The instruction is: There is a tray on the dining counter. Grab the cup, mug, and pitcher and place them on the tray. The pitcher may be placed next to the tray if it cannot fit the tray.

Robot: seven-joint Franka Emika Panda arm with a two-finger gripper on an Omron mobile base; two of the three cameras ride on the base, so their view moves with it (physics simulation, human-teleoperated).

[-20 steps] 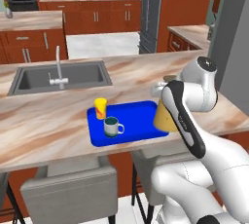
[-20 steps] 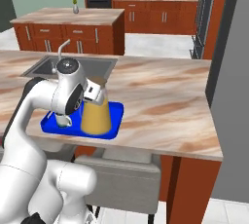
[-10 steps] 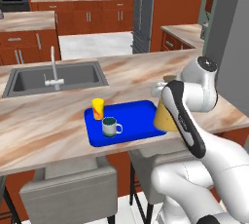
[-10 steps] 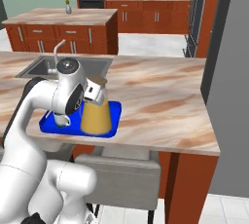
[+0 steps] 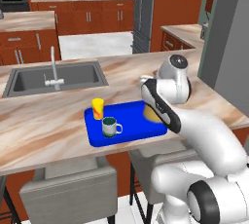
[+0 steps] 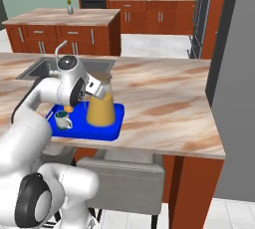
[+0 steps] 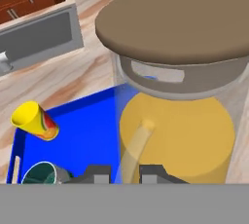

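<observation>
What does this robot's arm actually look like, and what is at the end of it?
The arm is a chain of thick, rounded, glossy white segments, with dark grey to black rings and round caps at the joints. No loose cables or lettering can be made out. It ends in a white hand with a dark face, carrying the gripper: two small, dark grey, blocky fingertips side by side.

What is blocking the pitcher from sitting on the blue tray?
Nothing visible. The pitcher is still held over the right part of the tray; the cup and mug sit apart on its left side.

base views flank the tray point(image 5: 129, 133), hand view close above
</observation>
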